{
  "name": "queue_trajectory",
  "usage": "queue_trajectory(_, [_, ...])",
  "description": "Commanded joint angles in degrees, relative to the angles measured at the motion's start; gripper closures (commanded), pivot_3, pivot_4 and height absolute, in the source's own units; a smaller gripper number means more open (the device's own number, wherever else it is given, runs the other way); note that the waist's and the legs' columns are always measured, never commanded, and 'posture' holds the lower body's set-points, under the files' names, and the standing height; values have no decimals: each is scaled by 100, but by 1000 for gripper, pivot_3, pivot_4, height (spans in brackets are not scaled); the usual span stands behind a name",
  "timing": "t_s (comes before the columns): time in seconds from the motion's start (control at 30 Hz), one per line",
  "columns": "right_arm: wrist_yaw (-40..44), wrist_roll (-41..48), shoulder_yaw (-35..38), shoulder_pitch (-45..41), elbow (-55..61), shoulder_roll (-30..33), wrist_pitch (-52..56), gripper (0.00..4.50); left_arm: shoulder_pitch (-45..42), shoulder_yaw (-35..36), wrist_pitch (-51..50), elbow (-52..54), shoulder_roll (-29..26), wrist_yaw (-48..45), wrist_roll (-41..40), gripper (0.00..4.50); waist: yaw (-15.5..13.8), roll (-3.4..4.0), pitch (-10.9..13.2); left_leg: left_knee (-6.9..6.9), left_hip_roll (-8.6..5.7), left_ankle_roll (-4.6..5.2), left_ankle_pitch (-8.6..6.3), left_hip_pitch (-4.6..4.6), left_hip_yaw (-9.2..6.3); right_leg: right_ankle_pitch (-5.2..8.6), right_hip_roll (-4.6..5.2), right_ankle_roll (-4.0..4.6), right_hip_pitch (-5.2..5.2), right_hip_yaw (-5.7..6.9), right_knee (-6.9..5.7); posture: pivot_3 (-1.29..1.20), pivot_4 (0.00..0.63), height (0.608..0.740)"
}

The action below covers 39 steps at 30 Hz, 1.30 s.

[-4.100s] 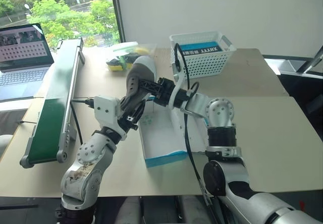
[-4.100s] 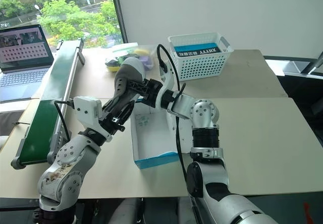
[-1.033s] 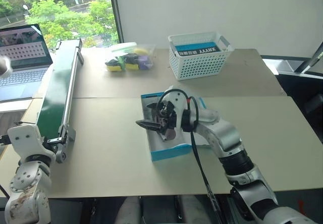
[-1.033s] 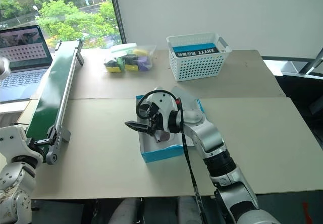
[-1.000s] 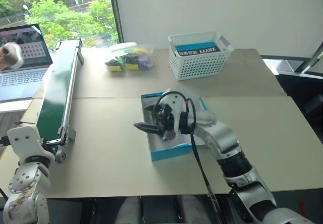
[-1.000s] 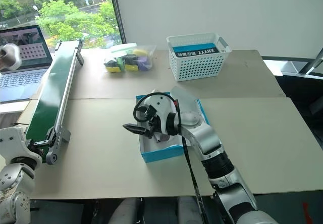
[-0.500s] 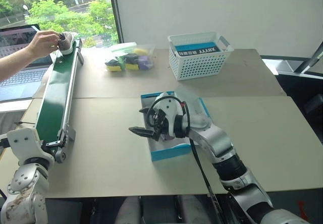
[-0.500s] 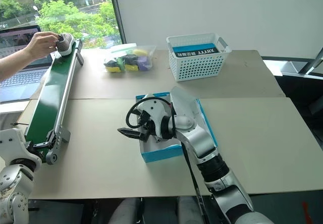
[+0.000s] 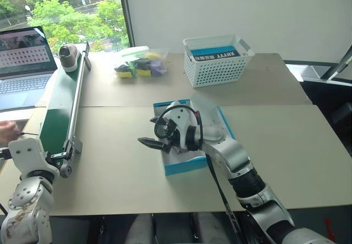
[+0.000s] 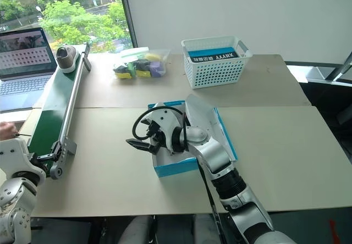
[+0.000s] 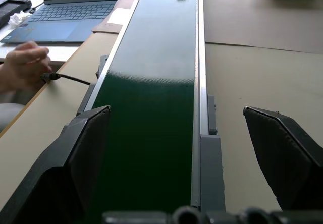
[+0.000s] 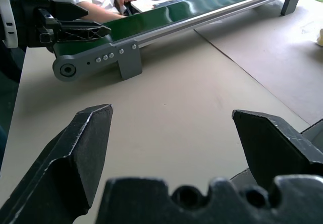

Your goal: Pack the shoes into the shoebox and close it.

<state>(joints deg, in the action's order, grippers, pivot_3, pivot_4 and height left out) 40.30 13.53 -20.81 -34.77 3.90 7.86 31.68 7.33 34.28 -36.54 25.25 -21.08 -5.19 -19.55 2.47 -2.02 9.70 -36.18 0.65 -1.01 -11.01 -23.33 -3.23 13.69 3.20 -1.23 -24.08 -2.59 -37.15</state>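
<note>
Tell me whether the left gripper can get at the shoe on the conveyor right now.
Probably not yet: the shoe sits at the conveyor's far end, while the open left gripper waits at the near end. Nothing blocks the belt between them.

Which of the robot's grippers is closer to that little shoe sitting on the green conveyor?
The left. The left gripper sits open at the near end of the conveyor belt, whose far end carries the shoe. The right gripper is open over the blue shoebox, farther away.

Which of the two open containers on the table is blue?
The shoebox, lying low right by the right gripper. The other, the basket farther back near the wall, is white lattice plastic.
</note>
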Motion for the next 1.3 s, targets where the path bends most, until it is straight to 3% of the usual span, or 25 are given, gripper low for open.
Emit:
queue_trajectory(0.03, [-74,-32,84,-97,70,-34,-39,19,-17,23,30,138,-90,-3,25,0,0,0,0,0,0,0,0,0,0,0,0,0,0,0,0,0,150,735])
queue_trajectory(1.3, [-190,-230,53,-60,-8,-12,-29,19,-198,23,162,-248,-143,11,117,0,0,0,0,0,0,0,0,0,0,0,0,0,0,0,0,0,150,735])
